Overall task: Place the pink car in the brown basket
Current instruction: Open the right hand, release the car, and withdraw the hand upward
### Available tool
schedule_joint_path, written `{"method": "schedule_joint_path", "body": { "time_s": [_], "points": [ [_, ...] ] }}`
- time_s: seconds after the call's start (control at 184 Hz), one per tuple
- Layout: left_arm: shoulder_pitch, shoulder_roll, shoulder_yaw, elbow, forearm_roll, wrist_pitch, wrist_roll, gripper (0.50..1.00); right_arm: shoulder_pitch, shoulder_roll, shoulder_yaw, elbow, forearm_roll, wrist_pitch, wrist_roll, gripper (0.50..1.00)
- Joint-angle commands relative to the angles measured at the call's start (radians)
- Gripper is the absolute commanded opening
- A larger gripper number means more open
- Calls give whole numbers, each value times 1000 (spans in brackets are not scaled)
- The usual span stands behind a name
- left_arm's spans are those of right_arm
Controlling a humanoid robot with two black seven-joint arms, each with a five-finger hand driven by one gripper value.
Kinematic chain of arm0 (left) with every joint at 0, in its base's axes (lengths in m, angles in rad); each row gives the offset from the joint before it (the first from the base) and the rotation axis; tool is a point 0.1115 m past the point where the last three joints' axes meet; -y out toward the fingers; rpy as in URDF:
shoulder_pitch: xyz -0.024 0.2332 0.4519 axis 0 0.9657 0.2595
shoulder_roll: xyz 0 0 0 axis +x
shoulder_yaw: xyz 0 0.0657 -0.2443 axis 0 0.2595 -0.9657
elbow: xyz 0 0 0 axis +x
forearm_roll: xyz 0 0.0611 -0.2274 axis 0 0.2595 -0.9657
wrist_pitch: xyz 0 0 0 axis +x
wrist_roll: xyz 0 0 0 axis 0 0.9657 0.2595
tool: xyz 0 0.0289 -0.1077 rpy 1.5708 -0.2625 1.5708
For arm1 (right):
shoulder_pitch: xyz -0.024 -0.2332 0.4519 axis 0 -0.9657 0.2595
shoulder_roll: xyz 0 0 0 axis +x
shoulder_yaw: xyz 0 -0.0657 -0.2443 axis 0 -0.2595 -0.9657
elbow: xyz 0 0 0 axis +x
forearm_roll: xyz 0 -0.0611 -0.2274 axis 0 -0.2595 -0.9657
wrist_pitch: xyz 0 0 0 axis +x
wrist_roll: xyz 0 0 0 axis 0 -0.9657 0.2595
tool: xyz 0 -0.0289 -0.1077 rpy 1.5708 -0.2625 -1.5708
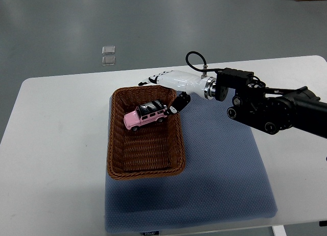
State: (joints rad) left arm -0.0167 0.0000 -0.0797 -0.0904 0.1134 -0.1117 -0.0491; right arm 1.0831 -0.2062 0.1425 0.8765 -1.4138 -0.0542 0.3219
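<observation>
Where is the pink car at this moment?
In the top view, the pink car sits inside the brown basket, in its far half, just left of the right hand.

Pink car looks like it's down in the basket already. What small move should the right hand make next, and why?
Probably lift the right hand up and back toward the right, clear of the brown basket. The pink car sits on the basket floor in the far half, and the fingers look spread above the far rim, with only the thumb close to the car, so nothing appears left to hold.
</observation>
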Motion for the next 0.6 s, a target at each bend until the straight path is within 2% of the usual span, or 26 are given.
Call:
{"method": "schedule_joint_path", "body": {
  "time_s": [0.0, 0.201, 0.385, 0.597],
  "points": [
    [0, 0, 0, 0, 0, 0, 0, 1000, -9, -1, 62, -11, 3, -19, -1, 901],
    [0, 0, -2, 0, 0, 0, 0, 1000, -95, -10, 255, -71, 208, -29, -9, 901],
    [0, 0, -3, -2, 2, 1, 0, 1000, -203, -5, 399, -160, 565, -111, -24, 899],
    [0, 0, -3, -2, 2, 0, 0, 1000, -244, -16, 411, -214, 978, -187, -35, 899]
  ]
}}
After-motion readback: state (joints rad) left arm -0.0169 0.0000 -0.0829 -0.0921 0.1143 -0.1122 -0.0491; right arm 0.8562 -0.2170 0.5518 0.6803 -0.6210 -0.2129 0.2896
